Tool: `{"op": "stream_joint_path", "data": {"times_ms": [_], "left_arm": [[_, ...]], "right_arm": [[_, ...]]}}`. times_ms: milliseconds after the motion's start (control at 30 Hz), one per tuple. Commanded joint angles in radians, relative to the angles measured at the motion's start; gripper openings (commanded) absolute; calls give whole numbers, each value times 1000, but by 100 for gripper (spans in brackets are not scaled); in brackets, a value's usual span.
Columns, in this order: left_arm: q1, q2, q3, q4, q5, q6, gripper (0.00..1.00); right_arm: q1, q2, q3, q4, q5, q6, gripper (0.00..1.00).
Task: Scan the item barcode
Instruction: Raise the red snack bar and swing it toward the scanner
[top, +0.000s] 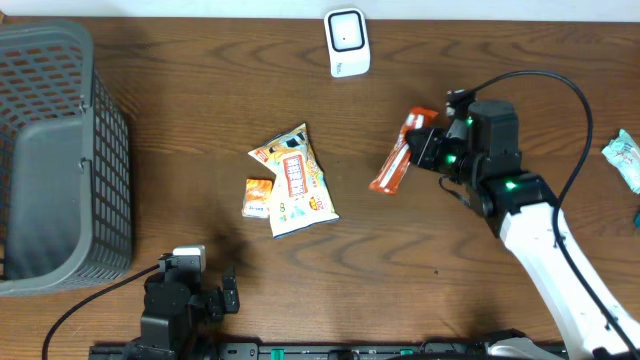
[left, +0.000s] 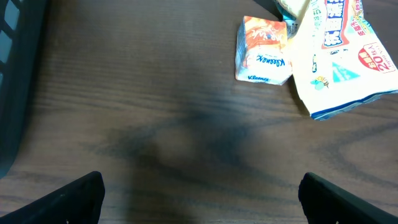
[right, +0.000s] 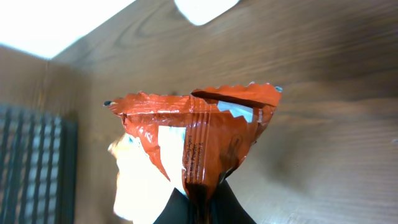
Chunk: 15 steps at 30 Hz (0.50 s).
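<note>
We see the right claw (right: 200, 208) clamped on a crinkled orange foil packet (right: 199, 134) above the brown wooden worktop (top: 200, 120), while the left claw (left: 202, 199) stands wide apart.

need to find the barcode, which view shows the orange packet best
Right wrist: the orange packet takes up the lower middle of the frame, with its crimped edge and back seam clear, pinched at the bottom by the right end effector. No barcode shows. The overhead view shows the packet small and slanted. The left wrist view does not show it.
</note>
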<state>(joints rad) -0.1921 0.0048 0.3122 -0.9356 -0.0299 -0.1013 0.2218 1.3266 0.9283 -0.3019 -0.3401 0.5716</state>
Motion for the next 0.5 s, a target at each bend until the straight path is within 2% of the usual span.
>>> {"op": "stream_joint_path", "data": {"times_ms": [0,233,467], "left_arm": [[-3,-1,1,-6,-8,-1,100],[-3,-1,1,-6,-8,-1,100],[-3,-1,1,-6,-8,-2,100]], "right_arm": [[31,-47,5,-27,-51,-57,1],[48,-140,5,-60,-248,-188,1],[48,-281,5,-168,-254,-195,1]]}}
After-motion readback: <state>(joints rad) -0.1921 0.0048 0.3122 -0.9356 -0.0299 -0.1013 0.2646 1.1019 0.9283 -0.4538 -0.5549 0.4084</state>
